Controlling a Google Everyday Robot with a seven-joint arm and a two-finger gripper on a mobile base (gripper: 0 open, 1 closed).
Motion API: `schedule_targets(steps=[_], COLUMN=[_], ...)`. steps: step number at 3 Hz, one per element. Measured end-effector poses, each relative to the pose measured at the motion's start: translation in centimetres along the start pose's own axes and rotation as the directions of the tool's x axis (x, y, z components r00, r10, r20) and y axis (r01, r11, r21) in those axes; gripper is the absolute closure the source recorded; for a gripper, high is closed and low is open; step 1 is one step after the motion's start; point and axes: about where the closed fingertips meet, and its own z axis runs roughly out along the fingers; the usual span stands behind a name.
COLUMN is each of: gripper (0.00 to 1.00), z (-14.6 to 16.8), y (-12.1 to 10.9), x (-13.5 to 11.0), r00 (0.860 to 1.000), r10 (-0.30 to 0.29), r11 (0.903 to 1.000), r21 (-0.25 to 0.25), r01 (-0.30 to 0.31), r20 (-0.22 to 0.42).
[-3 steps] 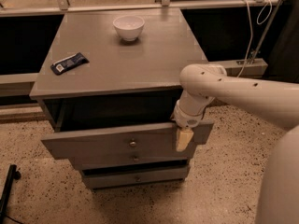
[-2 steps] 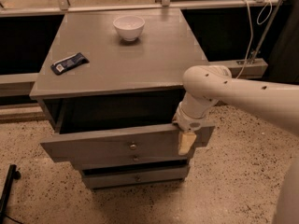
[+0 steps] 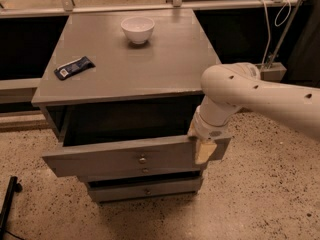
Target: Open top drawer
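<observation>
The top drawer [image 3: 100, 160] is a grey wooden drawer with a small round metal knob [image 3: 142, 159] at the centre of its front. It stands pulled well out of the grey cabinet [image 3: 125, 69], and its dark inside shows behind the front panel. My gripper [image 3: 204, 151] hangs from the white arm [image 3: 250, 91] at the right end of the drawer front, over its top edge and touching it.
A white bowl [image 3: 137, 29] and a dark snack packet [image 3: 74, 67] lie on the cabinet top. Two lower drawers [image 3: 147, 190] sit under the open one. A black object [image 3: 7, 204] stands on the speckled floor at the left. A railing and cables run behind.
The top drawer has come a little further out toward the camera. My gripper has moved with its right end, slightly up and to the right.
</observation>
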Motion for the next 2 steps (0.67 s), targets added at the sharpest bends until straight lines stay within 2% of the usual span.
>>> schedule_targets(steps=[1,2], gripper=[0.54,0.77], z=[-0.80,-0.78], y=[0.67,0.99], x=[-0.05,0.10], r00=[1.000,0.999], r10=[-0.008,-0.014], r11=[0.9998,0.9993], r21=[-0.018,-0.033], r01=[0.008,0.015], r20=[0.007,0.033])
